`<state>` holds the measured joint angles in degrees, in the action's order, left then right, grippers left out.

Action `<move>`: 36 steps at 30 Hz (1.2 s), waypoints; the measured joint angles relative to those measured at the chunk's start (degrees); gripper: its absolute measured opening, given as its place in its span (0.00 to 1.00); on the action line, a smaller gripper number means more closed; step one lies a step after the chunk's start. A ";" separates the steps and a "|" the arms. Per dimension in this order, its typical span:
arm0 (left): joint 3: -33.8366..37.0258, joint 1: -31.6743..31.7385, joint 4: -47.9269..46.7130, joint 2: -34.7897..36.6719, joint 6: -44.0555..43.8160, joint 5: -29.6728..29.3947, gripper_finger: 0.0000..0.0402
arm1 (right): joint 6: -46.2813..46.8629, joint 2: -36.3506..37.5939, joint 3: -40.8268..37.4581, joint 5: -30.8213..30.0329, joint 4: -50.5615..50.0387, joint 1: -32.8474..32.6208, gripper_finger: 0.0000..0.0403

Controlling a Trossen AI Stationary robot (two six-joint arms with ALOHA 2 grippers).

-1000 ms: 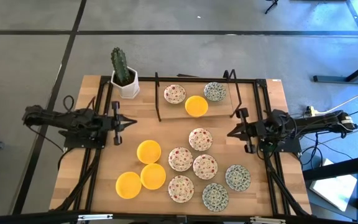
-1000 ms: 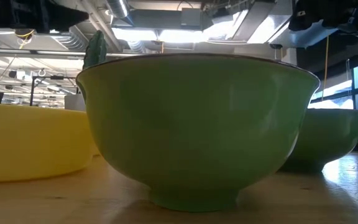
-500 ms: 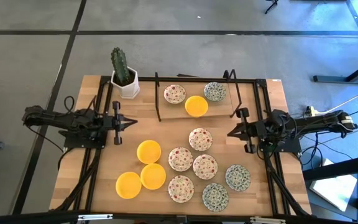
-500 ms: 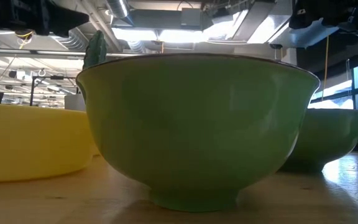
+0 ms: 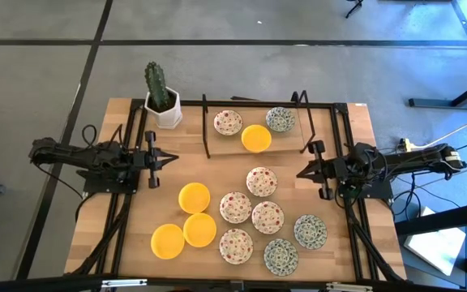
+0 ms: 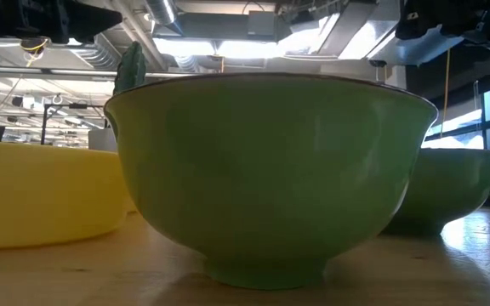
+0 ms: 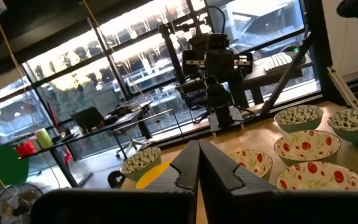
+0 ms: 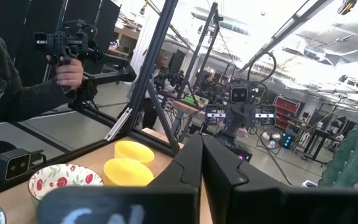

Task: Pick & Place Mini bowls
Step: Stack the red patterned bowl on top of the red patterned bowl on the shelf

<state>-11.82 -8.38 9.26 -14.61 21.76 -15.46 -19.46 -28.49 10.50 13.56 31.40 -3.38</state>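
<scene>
Three mini bowls [image 5: 255, 137] already sit inside the black wire rack [image 5: 207, 130] at the worktop's 12 o'clock: a red-speckled one, a yellow one and a green-patterned one. The rest lie loose toward 6 o'clock, with three yellow bowls [image 5: 194, 197] at about 7 o'clock, four red-speckled bowls [image 5: 261, 182] around the centre, and two green-patterned bowls [image 5: 310, 231] toward 5 o'clock. Judging by this, the job is roughly a quarter done, with nine bowls left to move. The left hand [image 5: 171, 160] waits at 9 o'clock and the right hand [image 5: 300, 173] at 3 o'clock, each with its fingers pressed fully together and holding nothing, both pointing inward. A cactus in a white pot [image 5: 163, 101] stands at 11 o'clock, just beside the rack's end, and could crowd the left arm's approach there. A person's hand [image 8: 71, 73] grips a controller beyond the worktop [image 5: 120, 219].
</scene>
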 joint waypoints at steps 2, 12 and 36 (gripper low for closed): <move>-0.01 -0.02 0.00 0.00 0.00 0.02 0.02 | 0.54 0.00 0.00 0.00 0.00 0.00 0.03; 0.01 -0.02 0.65 0.00 0.00 0.07 0.00 | 0.87 0.02 0.00 0.00 0.00 -0.01 0.03; -0.01 -0.02 1.13 0.00 0.00 0.13 0.01 | 0.99 0.01 0.00 0.00 0.00 0.00 0.03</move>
<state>-11.83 -8.40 10.38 -14.61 21.76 -15.33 -18.47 -28.48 10.50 13.56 31.40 -3.38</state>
